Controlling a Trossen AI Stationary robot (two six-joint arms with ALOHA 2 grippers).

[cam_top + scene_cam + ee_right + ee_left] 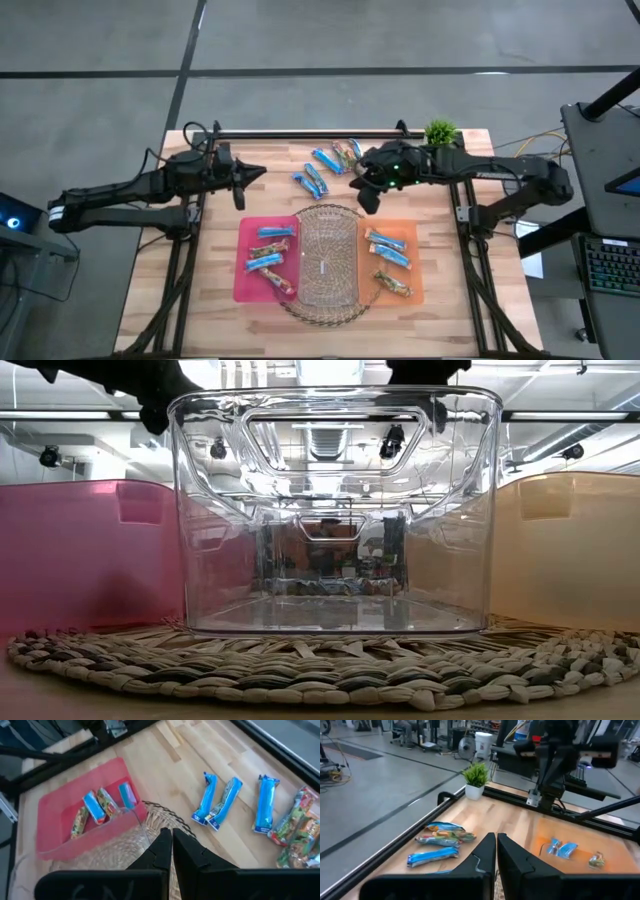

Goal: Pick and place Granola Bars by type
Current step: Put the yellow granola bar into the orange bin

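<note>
Pale wooden boards form the desk [200, 290], seen from above with two dark arms reaching in from either side. At the left, the left end effector [240, 190] is held above bare wood beside the pink tray, its fingers pressed together and gripping nothing. Just right of it, a pink tray [243, 285] is set near the front of the desk, with several Granola Bars [270, 262] lying in it, two blue ones and two brown. In the middle, a clear plastic bin [327, 255] is placed on a round woven mat [325, 312], between the pink tray and an orange tray [415, 290]. Behind the bin, towards the back rail, loose bars [312, 180] are scattered on the wood: blue ones lying close together, and beside them brown ones [345, 155] with red and green print. The right end effector [368, 200] is positioned just behind the bin's far right corner, near those loose bars, its fingers also closed together and empty. In the orange tray, a few more bars [388, 252] are seen, blue and brown. At the back right corner of the desk, a small green potted plant [440, 131] is stood.
</note>
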